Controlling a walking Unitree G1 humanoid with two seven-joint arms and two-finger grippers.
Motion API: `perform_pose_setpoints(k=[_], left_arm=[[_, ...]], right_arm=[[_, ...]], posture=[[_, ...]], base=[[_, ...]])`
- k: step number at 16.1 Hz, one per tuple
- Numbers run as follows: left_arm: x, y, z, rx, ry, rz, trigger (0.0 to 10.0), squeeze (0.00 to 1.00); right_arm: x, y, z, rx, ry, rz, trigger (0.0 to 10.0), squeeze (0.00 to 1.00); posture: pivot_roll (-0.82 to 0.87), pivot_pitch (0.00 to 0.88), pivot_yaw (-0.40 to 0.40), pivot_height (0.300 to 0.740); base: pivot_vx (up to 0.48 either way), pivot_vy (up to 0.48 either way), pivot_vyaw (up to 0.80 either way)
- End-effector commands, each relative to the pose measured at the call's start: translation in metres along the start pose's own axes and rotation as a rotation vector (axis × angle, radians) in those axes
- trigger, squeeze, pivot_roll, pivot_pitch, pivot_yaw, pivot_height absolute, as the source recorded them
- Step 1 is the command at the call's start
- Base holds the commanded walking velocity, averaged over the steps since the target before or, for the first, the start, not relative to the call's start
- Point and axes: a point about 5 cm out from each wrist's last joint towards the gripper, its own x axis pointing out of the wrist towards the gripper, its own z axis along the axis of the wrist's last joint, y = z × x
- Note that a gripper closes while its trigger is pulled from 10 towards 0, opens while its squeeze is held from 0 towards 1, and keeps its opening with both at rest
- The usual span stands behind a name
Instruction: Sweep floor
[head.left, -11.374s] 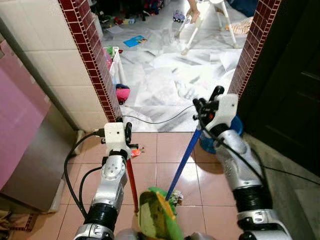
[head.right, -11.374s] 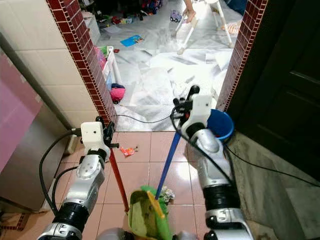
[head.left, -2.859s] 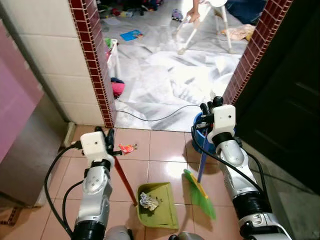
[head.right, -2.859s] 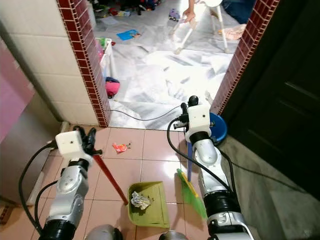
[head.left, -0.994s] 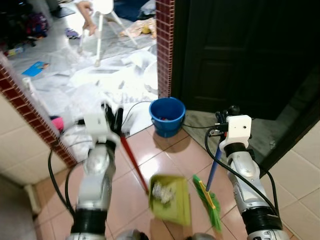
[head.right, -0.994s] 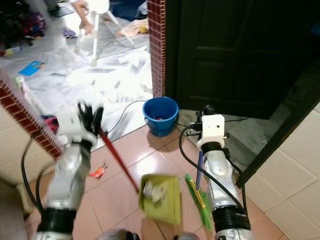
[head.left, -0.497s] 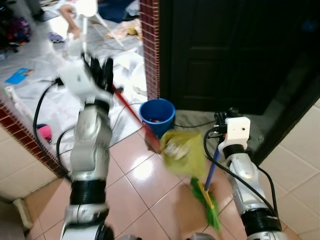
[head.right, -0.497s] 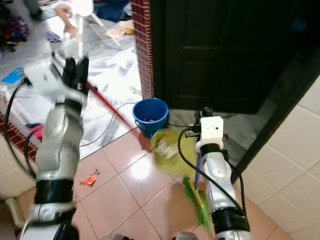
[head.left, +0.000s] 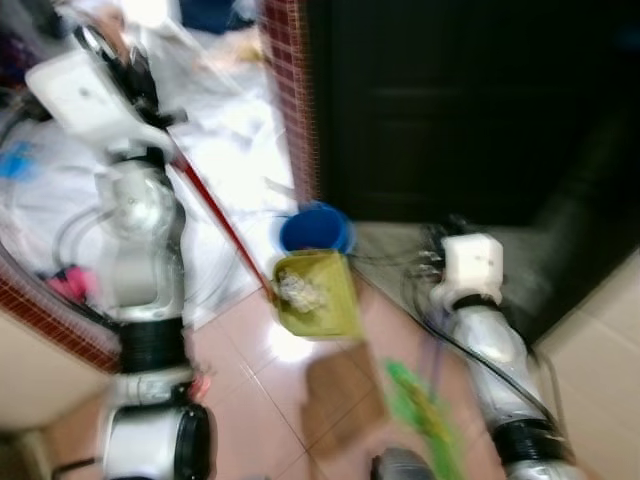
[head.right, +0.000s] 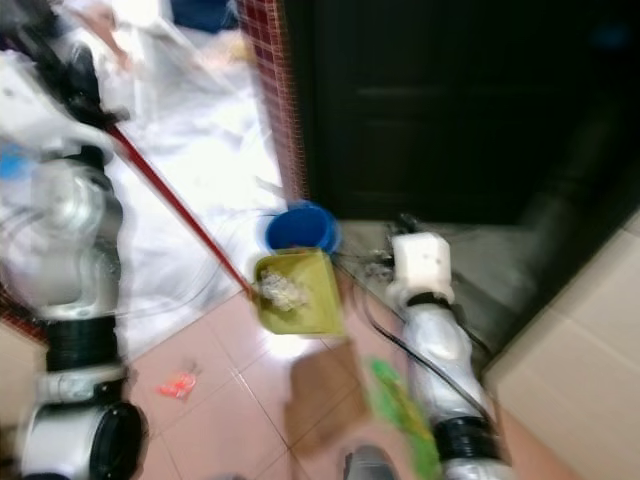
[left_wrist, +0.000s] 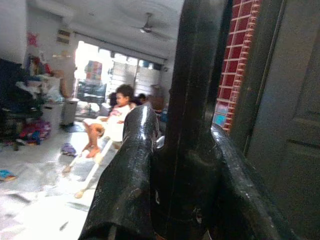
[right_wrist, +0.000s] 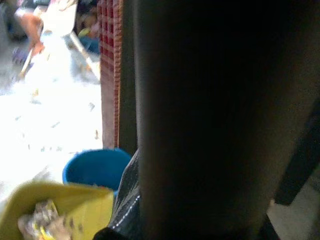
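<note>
Head views are showing heavy motion blur; detail is limited. Left end effector (head.left: 120, 70) is sitting raised high at upper left, its two black fingers (left_wrist: 125, 190) pressing in on a dark shaft betw. them, i.e. clamped on the red dustpan handle (head.left: 215, 225). Handle is running diagonally down and rightward to the dustpan (head.left: 312, 292), which is hanging in the air above the floor (head.left: 250, 400), casting a brownish shadow on the tiles below. Dustpan is yellow-green, roughly square w/ raised rim, tilted, open face toward the camera; a pale crumpled wad of debris (head.left: 297, 288) is lying inside near the handle end. Blue bucket (head.left: 315, 230) is standing on the floor just behind the dustpan, beside the red-brick pillar (head.left: 285, 90); in the right wrist view the dustpan's yellow edge is sitting just below the bucket rim (right_wrist: 95, 167). Right end effector (head.left: 440, 265) is positioned low at right, w/ white housing; cannot tell whether its fingers are apart or together, as the right wrist view is showing mostly one dark out-of-focus mass. Green broom head (head.left: 420, 410) is showing as a blur near the floor beside the right arm. A small red scrap (head.right: 177, 384) is lying on the tiles near the left arm. Dark door (head.left: 450, 100) is standing behind. Through the left wrist view, a person (left_wrist: 112, 117) is sitting in a bright room beyond.
</note>
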Motion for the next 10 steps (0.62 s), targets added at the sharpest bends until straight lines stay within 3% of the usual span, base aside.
perform_pose_setpoints(k=[1,3,8,10], left_arm=[[0.0076,0.0048,0.0265,-0.052,-0.115,0.028,10.0,0.00],[0.0113,0.0051,0.0312,-0.049,-0.138,0.054,10.0,0.00],[0.0161,0.0106,0.0348,0.031,-0.172,0.119,10.0,0.00],[0.0155,0.0090,0.0307,0.018,-0.153,0.112,10.0,0.00]], right_arm=[[0.0056,0.0143,0.0111,-0.003,-0.048,0.041,10.0,0.00],[0.0049,0.0145,0.0102,0.022,-0.046,0.039,10.0,0.00],[0.0042,0.0153,0.0087,0.031,-0.038,0.044,10.0,0.00],[0.0045,0.0160,0.0088,0.032,-0.038,0.046,10.0,0.00]], posture=[[-0.08,0.000,0.072,0.740],[-0.08,0.000,0.073,0.740],[-0.08,0.000,0.075,0.740],[-0.08,0.000,0.077,0.740]], base=[[0.428,0.000,0.77],[0.424,0.000,0.58],[0.433,0.000,0.00],[0.480,0.000,0.00]])
